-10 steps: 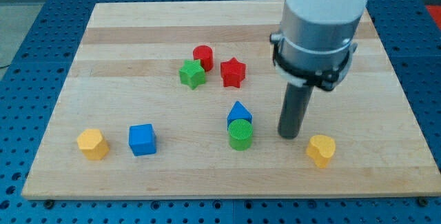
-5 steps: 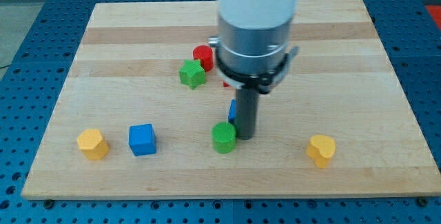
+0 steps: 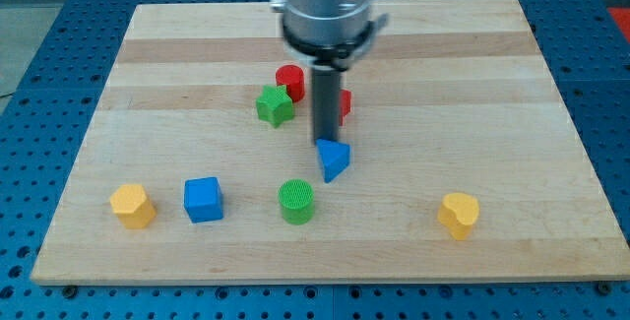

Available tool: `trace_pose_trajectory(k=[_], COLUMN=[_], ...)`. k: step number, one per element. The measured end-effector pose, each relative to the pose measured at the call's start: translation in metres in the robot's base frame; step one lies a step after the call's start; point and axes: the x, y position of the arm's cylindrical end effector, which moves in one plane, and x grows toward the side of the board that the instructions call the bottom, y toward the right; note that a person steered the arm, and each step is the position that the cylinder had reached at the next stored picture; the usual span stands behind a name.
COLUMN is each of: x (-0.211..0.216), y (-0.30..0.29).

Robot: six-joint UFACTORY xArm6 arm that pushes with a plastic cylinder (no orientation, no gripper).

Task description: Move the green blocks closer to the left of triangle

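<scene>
Camera view: I can read no brand, label or writing on anything here. My arm carries no fingers, only a dark rod, so nothing is open, closed or gripped. My tip [image 3: 324,143] sits at the top edge of the blue triangle [image 3: 333,159], which looks tipped to one side; whether the two touch I cannot tell.

The green cylinder [image 3: 296,202] stands below and to the view's left of my tip, apart from the triangle. The green star [image 3: 275,105] lies above and to the view's left of my tip, just beside the red cylinder [image 3: 289,80]. The red star [image 3: 344,103] is mostly hidden behind the rod, on its right side.

Well to the view's left of my tip, near the desk [image 3: 512,113] bottom edge, sit the blue cube [image 3: 203,199] and a yellow block [image 3: 132,205]. Another yellow block [image 3: 459,214] sits toward the bottom right.
</scene>
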Motion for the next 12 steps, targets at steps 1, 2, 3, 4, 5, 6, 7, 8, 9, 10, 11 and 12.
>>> trace_pose_trajectory(k=[1, 2, 3, 4, 5, 6, 7, 8, 9, 10, 11, 12], x=[0.000, 0.000, -0.012, -0.051, -0.086, -0.091, -0.079, -0.053, -0.037, -0.043, -0.040, -0.022], y=[-0.060, -0.113, -0.166, -0.180, -0.166, -0.114, -0.067, -0.025, -0.018, -0.017, 0.014, 0.030])
